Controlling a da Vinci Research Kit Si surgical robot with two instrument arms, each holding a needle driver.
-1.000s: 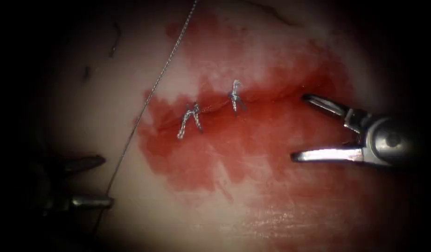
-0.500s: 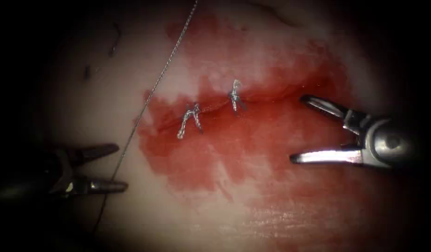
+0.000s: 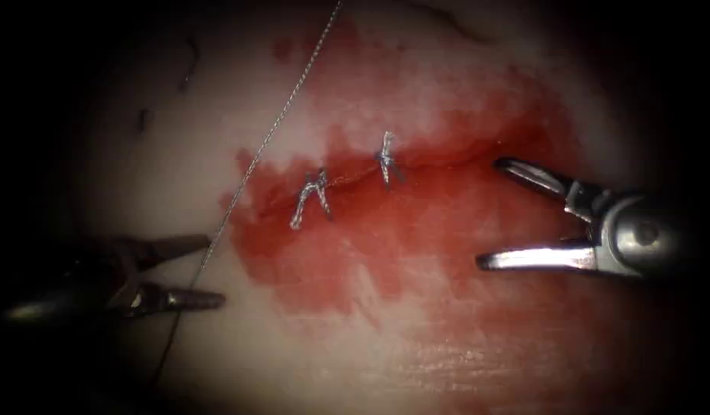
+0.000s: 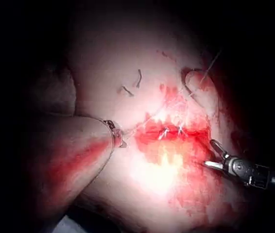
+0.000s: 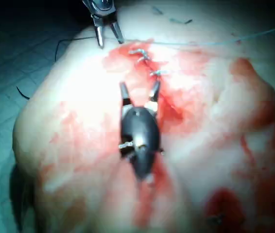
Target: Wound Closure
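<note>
The cut point(image 3: 416, 163) runs across the tissue point(image 3: 416, 346) with two tied stitches point(image 3: 313, 198) point(image 3: 387, 160) over it. A long thread point(image 3: 282, 115) slants from the top edge down toward the lower left. My left tool point(image 3: 215, 270) is left of the cut with its jaws open, and the thread passes between them. My right tool point(image 3: 487, 212) hovers at the cut's right end, jaws wide open, holding nothing. In the right wrist view a thin curved arc point(image 4: 188, 83), seemingly the needle, shows at the tissue's left edge.
Red fluid point(image 3: 416, 230) spreads around and below the cut. Short cut thread ends point(image 4: 138, 77) lie on the pale tissue away from the cut. In the right wrist view the left tool point(image 5: 106, 31) stands beyond the stitches point(image 5: 142, 56).
My left tool has moved right and slightly up, bringing its open jaws around the thread. The thread has shifted a little to the right. The right tool has stayed in place.
</note>
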